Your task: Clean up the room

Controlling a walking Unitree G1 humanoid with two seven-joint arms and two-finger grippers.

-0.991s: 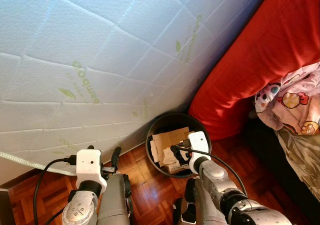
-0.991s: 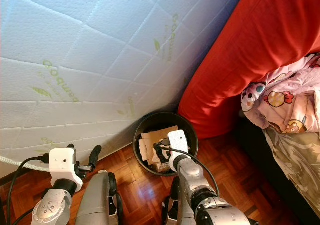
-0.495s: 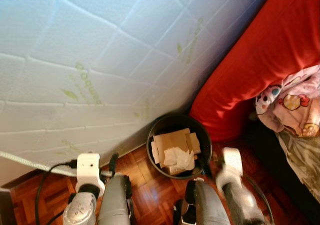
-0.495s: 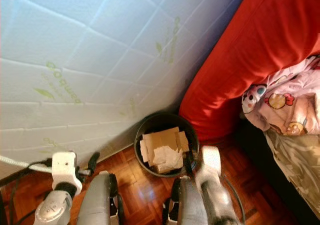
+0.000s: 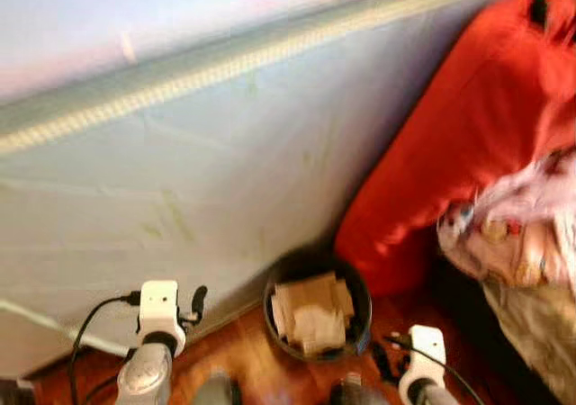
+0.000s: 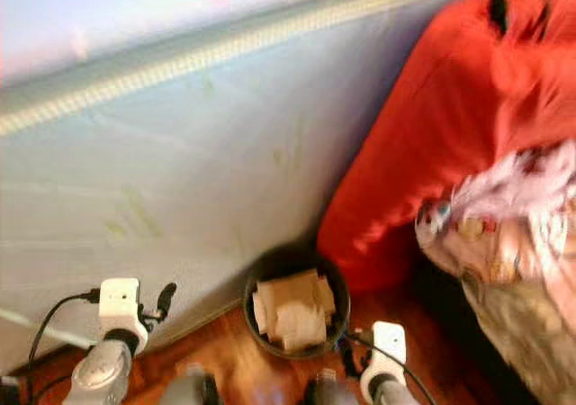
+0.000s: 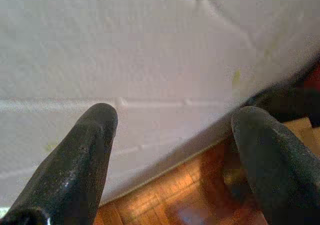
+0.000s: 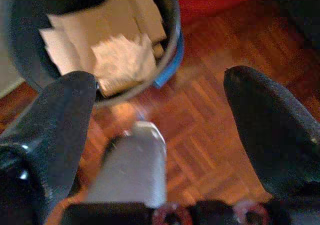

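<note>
**Bin of paper and cardboard at the foot of the mattress**

A round black waste bin [image 5: 356,288] stands on the reddish parquet floor [image 8: 210,125], set against the bottom of an upright white quilted mattress [image 5: 180,189] and just beside a red cushion [image 5: 450,144] that leans on the robot's right. The bin is filled nearly to its rim: flat tan pieces of cardboard [image 5: 306,299] lie stacked inside, and in the right wrist view a crumpled white paper [image 8: 122,60] rests on top of them. That view also shows a blue band along part of the bin's outer edge. The head views are blurred, so finer detail of the contents cannot be made out.

The right gripper [image 8: 160,115] is low over the floor, near the bin on its right side; its two black fingers [image 8: 60,120] stand wide apart with nothing between them. The left gripper [image 7: 175,150] is to the left of the bin, pointing at the base of the mattress where it meets the floor; its fingers [image 7: 85,155] are likewise spread wide and empty.

To the right of the cushion lies a pink patterned blanket [image 5: 513,234], bunched up, its print too blurred to read.
</note>
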